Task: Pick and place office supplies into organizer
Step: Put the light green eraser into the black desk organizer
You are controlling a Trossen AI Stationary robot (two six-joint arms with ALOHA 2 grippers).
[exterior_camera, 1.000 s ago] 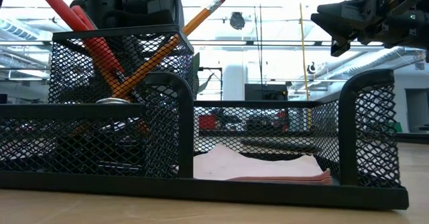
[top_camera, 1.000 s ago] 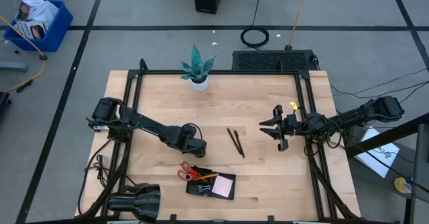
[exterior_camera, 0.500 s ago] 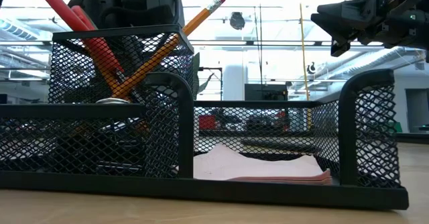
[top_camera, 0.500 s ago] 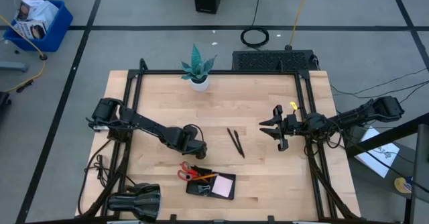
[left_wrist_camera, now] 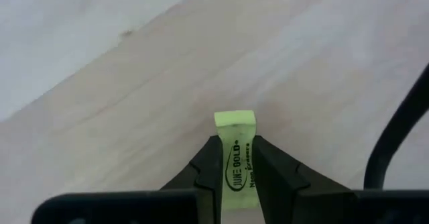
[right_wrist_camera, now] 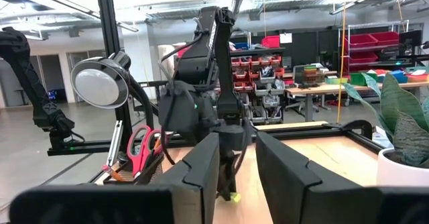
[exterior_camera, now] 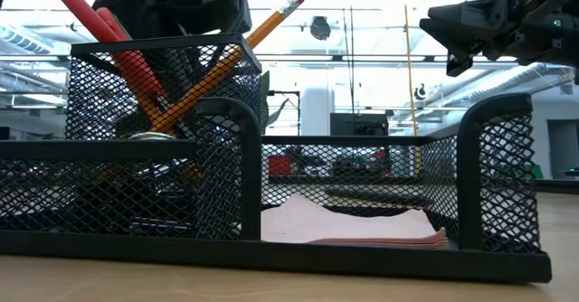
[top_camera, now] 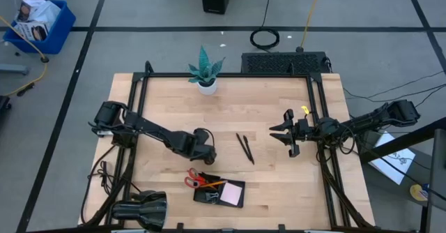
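Gripping one yellow piece (left_wrist_camera: 236, 160) (left claw (left_wrist_camera: 234, 174)); two pens (top_camera: 245, 148) lie on the table

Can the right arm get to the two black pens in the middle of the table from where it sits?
Probably yes. The pens lie on bare wood just inboard of the right claw, with nothing between them. The left claw, shut on the yellow piece, is on their far side.
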